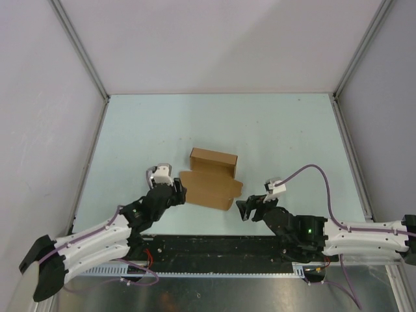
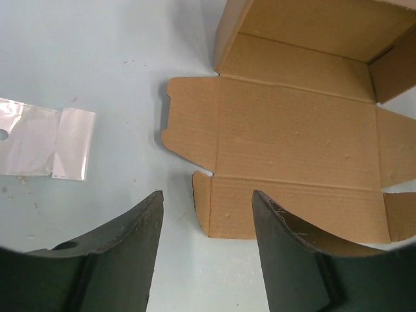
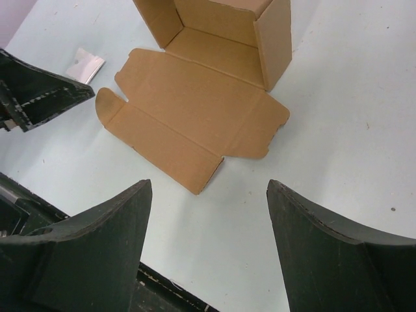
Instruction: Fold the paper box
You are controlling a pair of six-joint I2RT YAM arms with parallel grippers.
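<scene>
The paper box [image 1: 209, 184], its tray raised and lid panel spread flat, is observed on the table [image 1: 292, 130] between the left gripper [image 1: 179, 193] and right gripper [image 1: 245, 209], both parted, nothing grasped, each just beside its near corners.

I can read no text, label, brand, number or sign anywhere. The plain brown thin cardboard box [image 1: 211, 185] before me is unprinted on every face I see, and the clear plastic slip [image 2: 45, 140] is blank too.
</scene>
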